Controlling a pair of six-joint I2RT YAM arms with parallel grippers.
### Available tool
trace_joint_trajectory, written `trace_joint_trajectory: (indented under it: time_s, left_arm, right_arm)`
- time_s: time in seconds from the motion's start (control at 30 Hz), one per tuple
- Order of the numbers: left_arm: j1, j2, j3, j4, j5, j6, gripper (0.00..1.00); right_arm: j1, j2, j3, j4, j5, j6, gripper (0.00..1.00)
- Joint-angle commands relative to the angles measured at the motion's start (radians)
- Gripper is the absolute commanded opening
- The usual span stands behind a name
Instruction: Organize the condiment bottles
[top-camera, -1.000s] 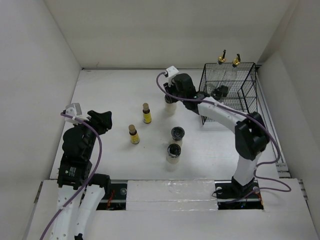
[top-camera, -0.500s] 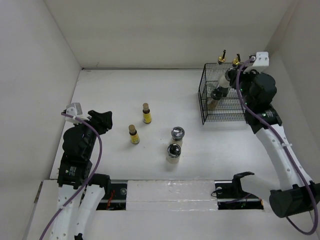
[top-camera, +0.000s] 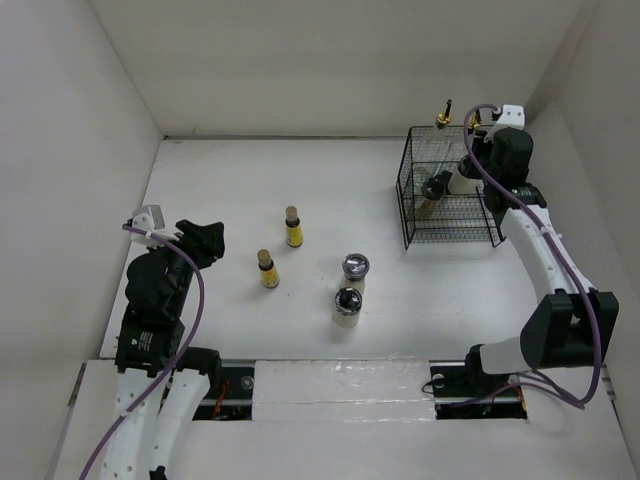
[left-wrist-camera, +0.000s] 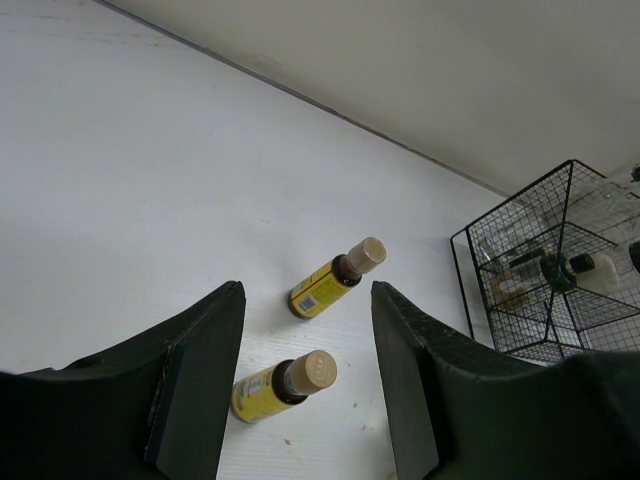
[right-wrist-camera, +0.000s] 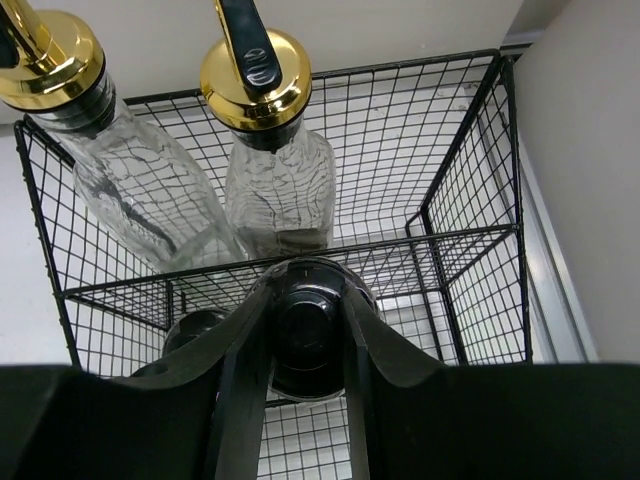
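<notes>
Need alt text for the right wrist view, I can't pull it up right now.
The right gripper grips a black-lidded jar by its lid at the black wire basket. Behind it, two clear glass cruets with gold spouts stand side by side in the basket's far section.

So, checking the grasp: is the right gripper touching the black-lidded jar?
Touching. In the right wrist view the right gripper clamps the black-lidded jar on both sides.

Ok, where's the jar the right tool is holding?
Top view, far right: the jar sits in the right tool at the wire basket, near two gold-spouted cruets.
</notes>
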Motion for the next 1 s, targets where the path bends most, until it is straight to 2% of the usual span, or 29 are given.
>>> trace_joint_trajectory:
  time_s: [0.0, 0.23, 0.5, 0.6, 0.63, 0.67, 0.7, 0.8, 0.93, 0.97]
  left_arm:
    - [0.006, 0.005, 0.002, 0.039, 0.010, 0.010, 0.49]
    - [0.006, 0.005, 0.002, 0.039, 0.021, 0.010, 0.49]
    - [0.006, 0.014, 0.002, 0.049, 0.021, 0.010, 0.50]
    - [0.006, 0.014, 0.002, 0.049, 0.021, 0.010, 0.52]
    - [0.006, 0.014, 0.002, 0.049, 0.021, 0.010, 0.53]
    - [0.006, 0.014, 0.002, 0.049, 0.021, 0.010, 0.53]
    - [0.006, 0.014, 0.002, 0.049, 0.021, 0.010, 0.55]
    - [0.006, 0.014, 0.002, 0.049, 0.021, 0.010, 0.56]
    - [0.006, 0.014, 0.002, 0.049, 0.021, 0.010, 0.58]
    - [0.006, 0.014, 0.002, 0.049, 0.021, 0.010, 0.58]
  right_arm:
    - [0.008, -0.033, 0.067, 0.147, 0.036, -0.003, 0.02]
    - [0.008, 0.065, -0.056, 0.177, 0.032, 0.028, 0.02]
    - [0.017, 0.160, -0.067, 0.187, 0.023, 0.057, 0.04]
    - [0.026, 0.171, -0.067, 0.187, 0.000, 0.066, 0.19]
    - [0.026, 0.171, -0.067, 0.187, 0.000, 0.066, 0.28]
    - [0.026, 0.149, -0.058, 0.187, 0.000, 0.066, 0.44]
    - [0.026, 0.137, -0.058, 0.187, 0.000, 0.066, 0.50]
    - [0.046, 0.050, -0.058, 0.159, 0.020, 0.066, 0.61]
    - [0.149, -0.093, -0.090, 0.159, 0.029, 0.066, 0.63]
    - [0.181, -0.122, -0.104, 0.159, 0.029, 0.066, 0.60]
